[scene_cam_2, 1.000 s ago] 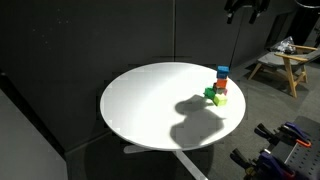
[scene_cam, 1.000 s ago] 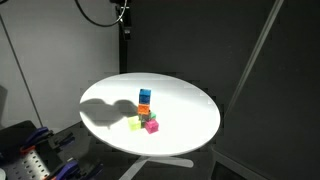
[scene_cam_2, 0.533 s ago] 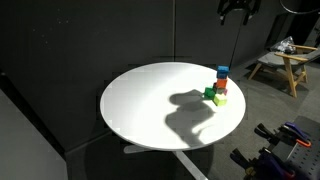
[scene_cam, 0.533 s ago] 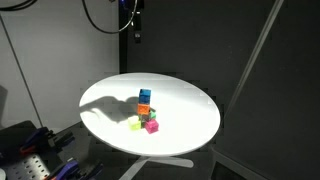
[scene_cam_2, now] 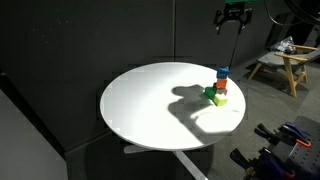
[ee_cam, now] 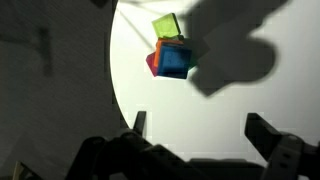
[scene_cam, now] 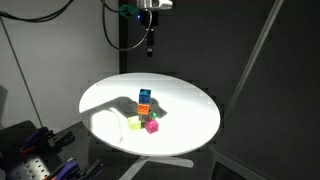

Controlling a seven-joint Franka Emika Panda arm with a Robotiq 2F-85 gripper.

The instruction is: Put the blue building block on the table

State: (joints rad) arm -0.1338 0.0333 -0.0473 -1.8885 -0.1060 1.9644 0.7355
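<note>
The blue building block (scene_cam: 146, 95) sits on top of an orange cube (scene_cam: 146, 106) on the round white table (scene_cam: 190, 110). It also shows in the other exterior view (scene_cam_2: 222, 72) and in the wrist view (ee_cam: 174, 61). My gripper (scene_cam: 150, 48) hangs high above the table, well above the stack. It is open and empty. In an exterior view (scene_cam_2: 232, 26) it is above and slightly beyond the blocks. In the wrist view the gripper (ee_cam: 200, 128) has its jaws spread wide over bare tabletop (ee_cam: 220, 115), with the stack ahead of them.
A yellow-green block (scene_cam: 136, 123), a magenta block (scene_cam: 152, 126) and a green block (scene_cam_2: 211, 94) lie beside the stack. The arm's shadow falls across the table. A wooden armchair (scene_cam_2: 283, 62) stands on the floor beyond the table.
The gripper has moved sideways, closer over the blocks, staying high and open. Its shadow has shifted across the tabletop. The blocks have not moved.
</note>
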